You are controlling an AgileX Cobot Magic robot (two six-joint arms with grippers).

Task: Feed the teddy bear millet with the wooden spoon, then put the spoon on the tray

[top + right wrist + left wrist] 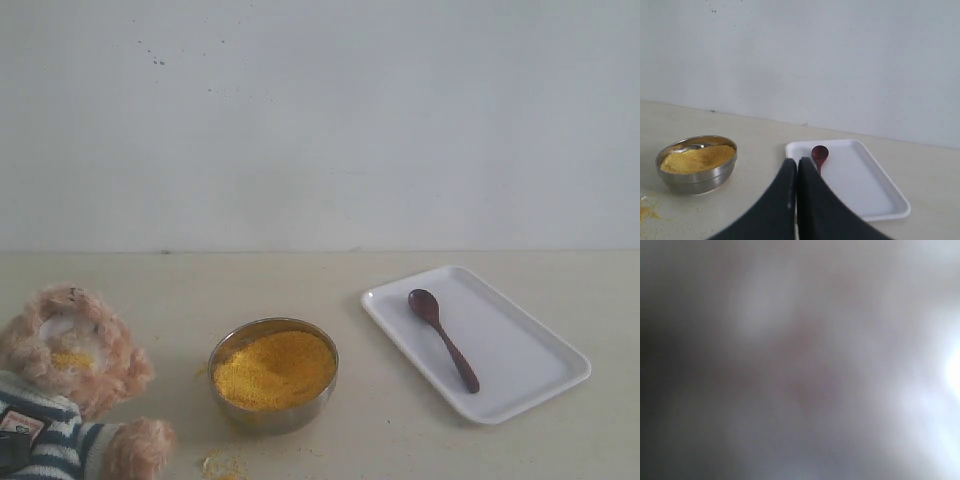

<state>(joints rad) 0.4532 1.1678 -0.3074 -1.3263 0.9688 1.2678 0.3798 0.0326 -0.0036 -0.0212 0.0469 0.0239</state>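
At the near left corner of the pale worktop [400, 440] sat the teddy bear [70, 380], fluffy and light brown, in a navy-and-white striped shirt. A dab of yellow grain clung to its pale muzzle. A few yellow crumbs [222, 465] lay scattered close to the near edge, just in front of the bowl.

Just right of the bear, about midway along the worktop, stood a round steel bowl [270, 420] heaped with bright yellow-orange millet [275, 368].

Towards the right edge lay the white tray [520, 360], set at a slant. The wooden spoon [447, 345] rested flat on it, touching nothing else, with its small oval bowl towards the far edge and its handle running back towards the near right corner.

The right hand [797, 167] was clenched, its two dark fingers pressed together on nothing, short of the tray. The left hand's camera gave only a grey blur, so I cannot tell that hand's state.

A plain white wall [320, 120] rose behind the far edge.
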